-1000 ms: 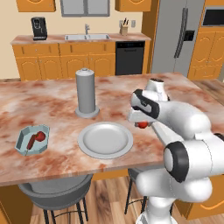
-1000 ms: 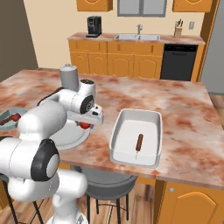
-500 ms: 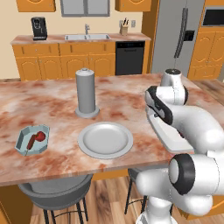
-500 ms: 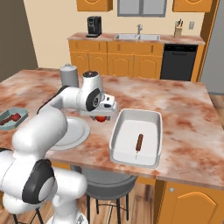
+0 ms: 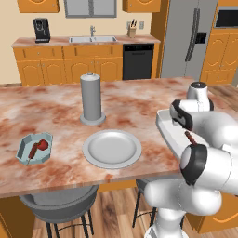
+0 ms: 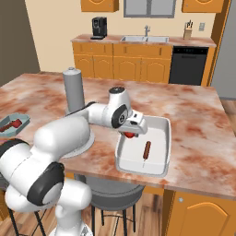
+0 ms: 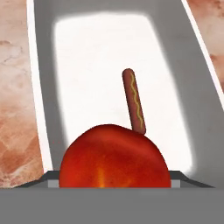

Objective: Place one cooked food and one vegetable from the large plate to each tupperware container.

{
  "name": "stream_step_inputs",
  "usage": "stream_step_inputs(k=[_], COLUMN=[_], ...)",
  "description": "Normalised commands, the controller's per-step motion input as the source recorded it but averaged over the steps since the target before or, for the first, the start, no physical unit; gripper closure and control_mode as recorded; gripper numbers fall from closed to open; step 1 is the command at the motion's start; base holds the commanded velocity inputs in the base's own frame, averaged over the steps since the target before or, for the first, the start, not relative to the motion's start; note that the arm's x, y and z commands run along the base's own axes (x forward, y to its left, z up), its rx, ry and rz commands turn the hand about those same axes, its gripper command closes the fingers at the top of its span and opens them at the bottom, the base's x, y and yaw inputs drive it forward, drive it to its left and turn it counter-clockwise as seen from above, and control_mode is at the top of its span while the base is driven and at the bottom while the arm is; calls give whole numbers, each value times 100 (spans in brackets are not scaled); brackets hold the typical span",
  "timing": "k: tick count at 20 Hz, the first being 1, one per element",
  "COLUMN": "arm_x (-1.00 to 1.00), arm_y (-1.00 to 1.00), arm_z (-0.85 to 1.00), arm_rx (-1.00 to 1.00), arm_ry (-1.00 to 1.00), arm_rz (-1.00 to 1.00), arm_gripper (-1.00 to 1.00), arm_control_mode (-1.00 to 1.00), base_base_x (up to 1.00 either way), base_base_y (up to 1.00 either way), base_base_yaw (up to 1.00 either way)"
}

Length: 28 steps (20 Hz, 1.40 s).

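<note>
Tomato (image 7: 114, 157) clamped in gripper (image 6: 130, 134), above white tub (image 6: 159, 159).
Round, glossy, deep red with orange glint; hanging over tub's near end, sausage (image 7: 133, 100) lying at 12 o'clock beyond it.

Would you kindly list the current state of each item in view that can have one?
Gripper: closed on a tomato, above the white tub.
Held tomato: gripped, not yet released.
White rectangular tub: holds one sausage.
Sausage: lying flat in the white tub.
Blue octagonal tub: holds a sausage and a tomato.
Large plate: empty.
Grey cylinder: upright behind the plate.
</note>
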Motion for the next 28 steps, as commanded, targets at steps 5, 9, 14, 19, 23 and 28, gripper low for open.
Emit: stream_step_inputs(k=[5,9,14,19,23,28], arm_x=[14,7,35,38,20,21], arm_y=[-48,-33,-6,1,0,1], arm_z=[-10,-1,-18,-44,-56,-20], arm_rx=[27,33,13,-2,-8,-2], arm_ry=[16,6,1,3,0,0], arm_rz=[-6,0,-7,-2,-6,-16], arm_gripper=[100,100,100,100,100,100], arm_control_mode=[-100,-100,-100,-100,-100,-100], base_base_x=[0,0,0,0,0,0], base_base_y=[0,0,0,0,0,0], base_base_yaw=[0,0,0,0,0,0])
